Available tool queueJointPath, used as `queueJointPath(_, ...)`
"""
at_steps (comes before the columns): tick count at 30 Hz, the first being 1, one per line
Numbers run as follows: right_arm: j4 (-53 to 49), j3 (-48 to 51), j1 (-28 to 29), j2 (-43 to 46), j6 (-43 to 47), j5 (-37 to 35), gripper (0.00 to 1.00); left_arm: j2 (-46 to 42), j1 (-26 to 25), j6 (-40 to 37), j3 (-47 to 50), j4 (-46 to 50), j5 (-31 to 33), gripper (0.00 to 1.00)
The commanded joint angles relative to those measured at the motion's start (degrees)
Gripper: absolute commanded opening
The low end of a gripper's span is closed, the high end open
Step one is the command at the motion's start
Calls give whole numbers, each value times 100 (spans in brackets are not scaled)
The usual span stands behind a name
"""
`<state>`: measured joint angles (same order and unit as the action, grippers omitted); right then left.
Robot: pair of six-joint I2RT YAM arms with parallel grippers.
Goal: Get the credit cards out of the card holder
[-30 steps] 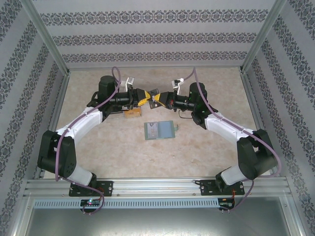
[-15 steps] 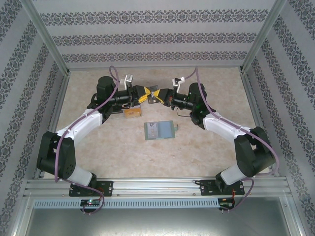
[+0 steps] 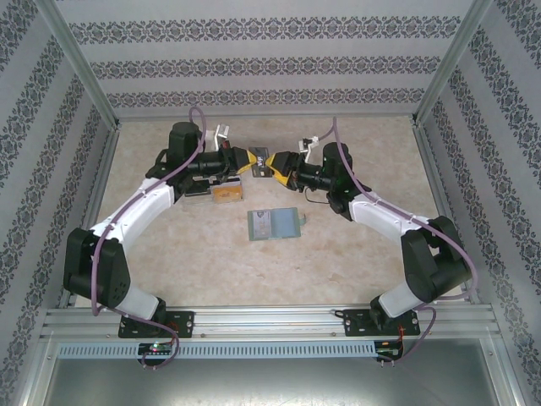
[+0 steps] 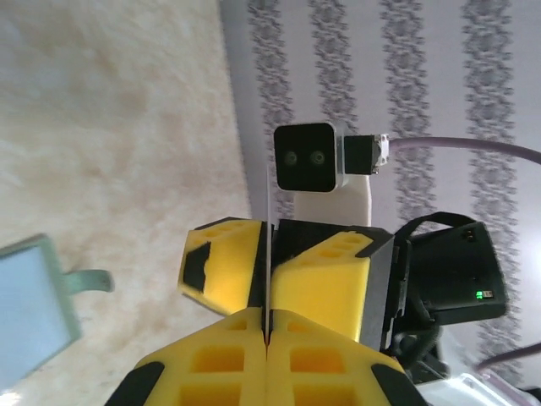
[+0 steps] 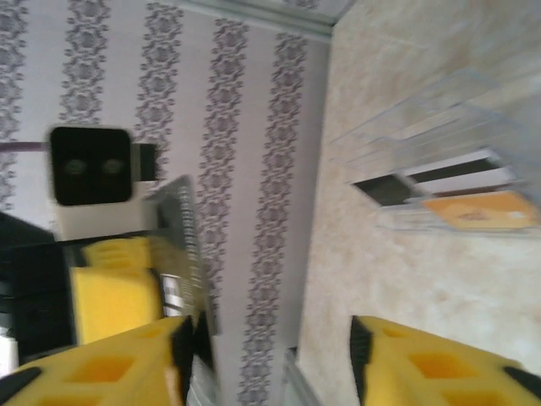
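Observation:
A dark credit card (image 3: 264, 167) hangs in the air at the back of the table. My left gripper (image 3: 254, 161) is shut on it. In the left wrist view the card (image 4: 268, 211) stands edge-on, clamped in my left gripper (image 4: 267, 320). My right gripper (image 3: 274, 166) faces it, open, jaws on either side of the card. In the right wrist view the card (image 5: 179, 245) lies beside one pad of my right gripper (image 5: 275, 359), with a wide gap to the other. The sage-green card holder (image 3: 275, 225) lies open and flat on the table nearer the bases.
A clear plastic tray (image 3: 215, 193) sits under my left arm. In the right wrist view the tray (image 5: 397, 135) holds an orange card (image 5: 478, 211) and a black card (image 5: 435, 176). Patterned walls close the back and sides.
My right gripper has opened and let go of the card. My left gripper has closed fully on it. My left arm shifted slightly toward the back.

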<state>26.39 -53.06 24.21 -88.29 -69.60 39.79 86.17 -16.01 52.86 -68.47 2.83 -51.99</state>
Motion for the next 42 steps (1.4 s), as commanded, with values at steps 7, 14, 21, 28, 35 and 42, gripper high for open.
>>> queueJointPath(7, -2369, -311, -179, -213, 1764, -1210, 79, 398, 247, -4362, -1893, 4437, 2701, 0)
queueJointPath(14, -2998, -458, -205, -282, 2383, -1760, 98, 629, 265, -6447, -2293, 5197, 4127, 0)
queueJointPath(21, -3020, -482, -317, -382, 2530, -1680, 98, 1066, 259, -8286, -2214, 5234, 4457, 0)
queueJointPath(28, -3059, -437, -392, -281, 2613, -1435, 98, 2032, 390, -9679, -3064, 6158, 4640, 0)
queueJointPath(35, -3110, -310, -398, -54, 2573, -1477, 98, 2299, 665, -10644, -3334, 6326, 4661, 0)
queueJointPath(42, -3258, -330, -364, -17, 2461, -1480, 98, 2462, 1013, -10903, -3651, 6678, 4062, 0)
